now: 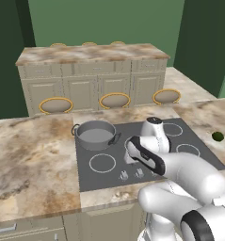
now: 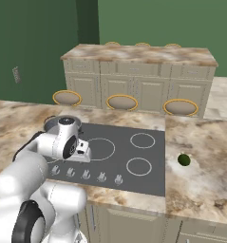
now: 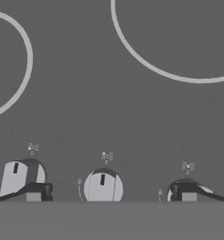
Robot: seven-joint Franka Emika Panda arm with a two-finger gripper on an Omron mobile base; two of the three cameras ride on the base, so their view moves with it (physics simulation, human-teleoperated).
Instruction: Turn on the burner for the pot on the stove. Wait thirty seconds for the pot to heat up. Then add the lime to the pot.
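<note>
The grey steel pot [image 1: 95,134] stands on the back left ring of the dark stove [image 1: 100,181], empty inside. The lime [image 1: 218,136] lies on the marble counter to the right of the stove [image 2: 119,159], also seen as the lime [image 2: 184,159]. My gripper [image 3: 108,193] hangs open just above the row of silver knobs at the stove's front edge. Its two fingertips [image 3: 36,192] straddle the middle knob [image 3: 102,186] without touching it. Another knob [image 3: 18,178] sits to the left, and one lies partly behind the right fingertip.
Marble counter [image 1: 34,160] surrounds the stove. Three round stools [image 1: 115,100] stand behind it, with a cabinet island [image 1: 90,70] and green walls farther back. The counter's front edge runs just below the knobs.
</note>
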